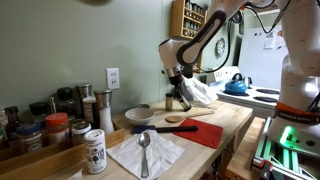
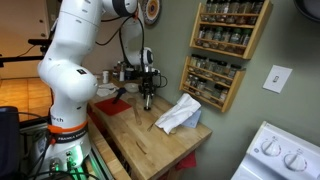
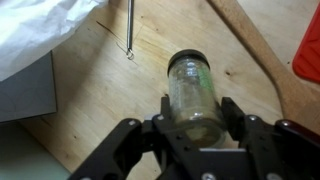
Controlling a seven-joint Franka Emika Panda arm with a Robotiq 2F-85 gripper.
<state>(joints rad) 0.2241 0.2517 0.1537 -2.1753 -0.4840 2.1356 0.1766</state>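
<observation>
Wooden countertop (image 3: 100,100) in a kitchen, spice rack (image 2: 228,45) on the wall. The gripper (image 3: 195,118) clasps a glass jar (image 3: 192,80); white cloth (image 3: 40,30) at ten o'clock, red mat (image 3: 308,45) at two.

The arm (image 2: 75,55) extends from its base with the elbow raised and the wrist bent downward. The hand (image 2: 147,100) points down at a slant, its fingers (image 3: 232,115) clamped on a glass jar (image 3: 192,80)
</observation>
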